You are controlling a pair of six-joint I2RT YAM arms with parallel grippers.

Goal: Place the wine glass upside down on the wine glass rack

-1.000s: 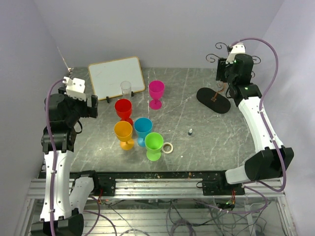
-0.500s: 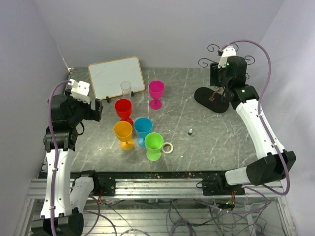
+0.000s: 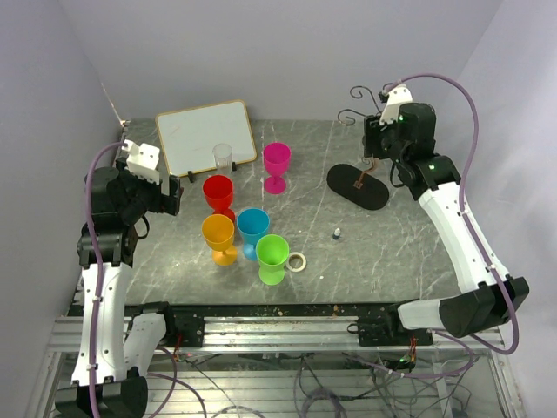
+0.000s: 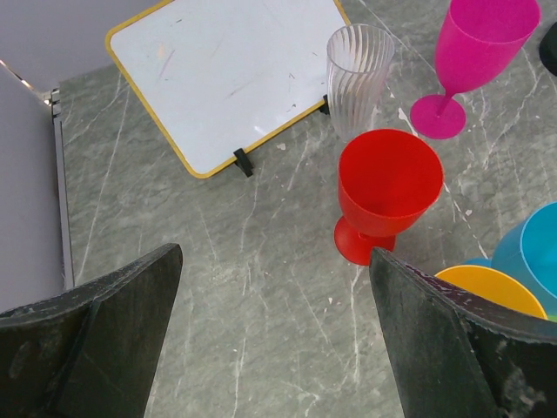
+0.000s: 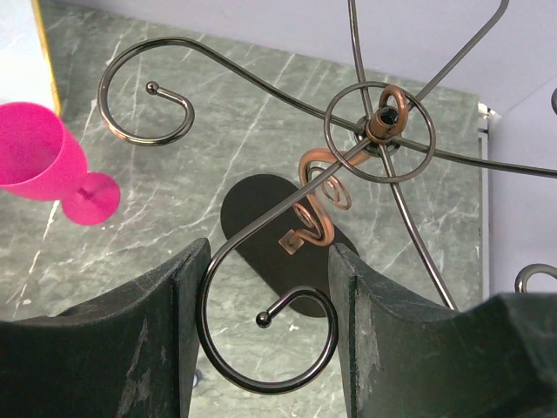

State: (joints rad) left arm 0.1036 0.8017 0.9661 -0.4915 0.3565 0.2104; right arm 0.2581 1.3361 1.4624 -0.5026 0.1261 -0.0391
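Right jaws sit narrow, apparently closed across one curled hook arm of the wine glass rack [image 5: 379, 131]. The wrist view shows the curl spanning the gap and meeting both fingers [image 5: 148, 348], though the contact itself is hard to confirm. Left jaws stand wide and hold nothing, hovering over bare tabletop [image 4: 261, 331] just short of the red goblet [image 4: 390, 178].

Our reading of the hold is that gripping by a hook arm lets the right arm [image 3: 448, 205] shift the whole stand without reaching down to its base. The rack stands at the back right of the tabletop. Its black oval base [image 3: 357, 185] is down by the stone, well apart from the goblets. We cannot tell whether the base drags or rides just clear.

The left jaws are probably parked wide as a ready pose beside the goblets. No glass is taken yet. The magenta goblet [image 3: 277, 161], the clear tumbler [image 4: 359, 61] and the whiteboard [image 4: 235, 78] stand upright further back.

Against the frame a second ago, the rack base has travelled left, away from the right wall and toward the tabletop's middle. The right wrist has swung inward with it. The left arm [image 3: 96, 296] has eased slightly forward, then slowed over the last half second. The goblets have not moved.
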